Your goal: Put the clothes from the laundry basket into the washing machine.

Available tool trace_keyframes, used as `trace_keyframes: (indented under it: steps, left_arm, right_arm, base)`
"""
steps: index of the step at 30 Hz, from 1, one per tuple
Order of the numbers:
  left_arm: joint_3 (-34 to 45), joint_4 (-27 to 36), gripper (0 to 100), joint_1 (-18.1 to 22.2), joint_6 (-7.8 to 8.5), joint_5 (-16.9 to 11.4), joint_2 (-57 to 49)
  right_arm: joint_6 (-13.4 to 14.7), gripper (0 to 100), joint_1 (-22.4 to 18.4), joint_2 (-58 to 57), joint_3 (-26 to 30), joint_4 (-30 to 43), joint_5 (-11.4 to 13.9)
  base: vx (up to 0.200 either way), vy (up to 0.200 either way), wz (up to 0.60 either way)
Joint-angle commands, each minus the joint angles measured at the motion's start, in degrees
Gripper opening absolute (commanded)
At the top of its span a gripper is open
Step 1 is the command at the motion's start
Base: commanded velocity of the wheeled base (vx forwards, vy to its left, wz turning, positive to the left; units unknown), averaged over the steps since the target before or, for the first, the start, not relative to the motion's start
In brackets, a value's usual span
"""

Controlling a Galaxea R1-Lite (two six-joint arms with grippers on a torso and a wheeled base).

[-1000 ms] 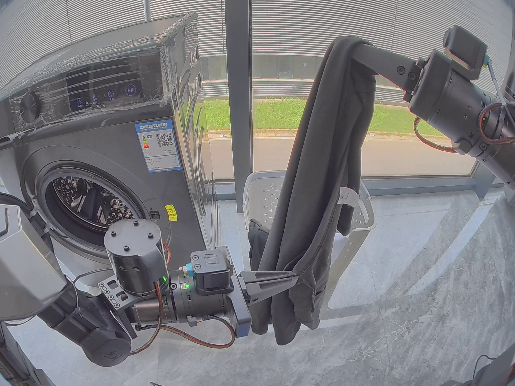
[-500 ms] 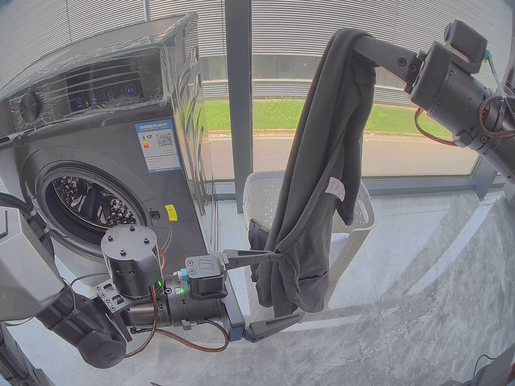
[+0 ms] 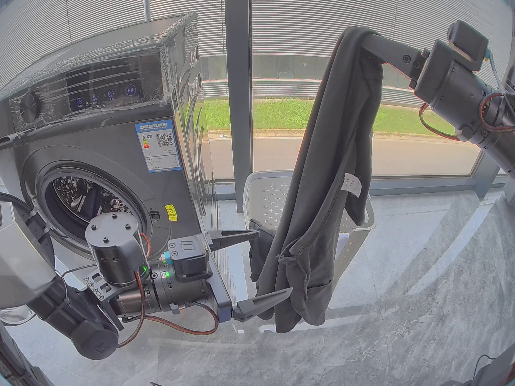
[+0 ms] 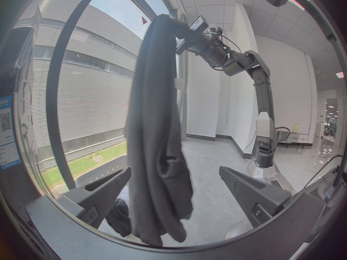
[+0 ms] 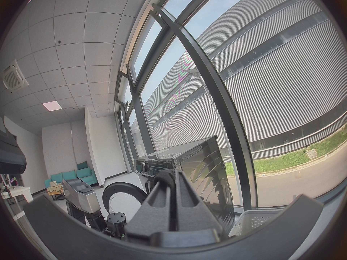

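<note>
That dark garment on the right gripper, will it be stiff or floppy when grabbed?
Likely floppy: the dark garment hangs in long folds from the right gripper. Probably light, since one pinch holds it all. It may swing or bunch between the open fingers of the left gripper.

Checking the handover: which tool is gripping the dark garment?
The right tool, raised high, shut on the top of the dark garment; the left tool, down low, is open.
</note>
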Motion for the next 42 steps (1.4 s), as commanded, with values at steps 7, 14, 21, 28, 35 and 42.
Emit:
trace_keyframes:
  steps: [7,14,21,28,35,42]
  left_arm:
    - [-0.27,-0.92,100,-2.09,-0.16,-0.56,-0.34]
    - [-0.27,-1.36,100,-5.61,-2.01,-0.21,1.24]
    - [-0.53,-1.36,100,-5.69,-2.10,-0.21,2.39]
    - [-0.53,-1.36,100,-5.52,-2.10,-0.12,3.88]
    - [-1.67,-1.53,100,-5.61,-2.10,-0.12,4.94]
    - [-2.82,-1.62,100,-5.34,-2.10,-0.12,5.90]
  right_arm:
    - [0.06,0,-0.16,0.25,-1.42,-0.03,-0.08]
    - [0.06,0,-0.07,0.25,-2.13,-0.03,0.01]
    - [0.85,0,-0.07,0.34,-2.83,-0.03,0.01]
    - [1.03,0,0.19,0.34,-2.83,-0.03,0.01]
    - [1.11,0,0.72,0.34,-2.74,-0.03,0.01]
    - [1.11,0,2.56,0.34,-2.56,-0.03,0.01]
  base:
    - [0.000,0.000,0.00]
    - [0.000,0.000,0.00]
    - [0.000,0.000,0.00]
    - [0.000,0.000,0.00]
    - [0.000,0.000,0.00]
    - [0.000,0.000,0.00]
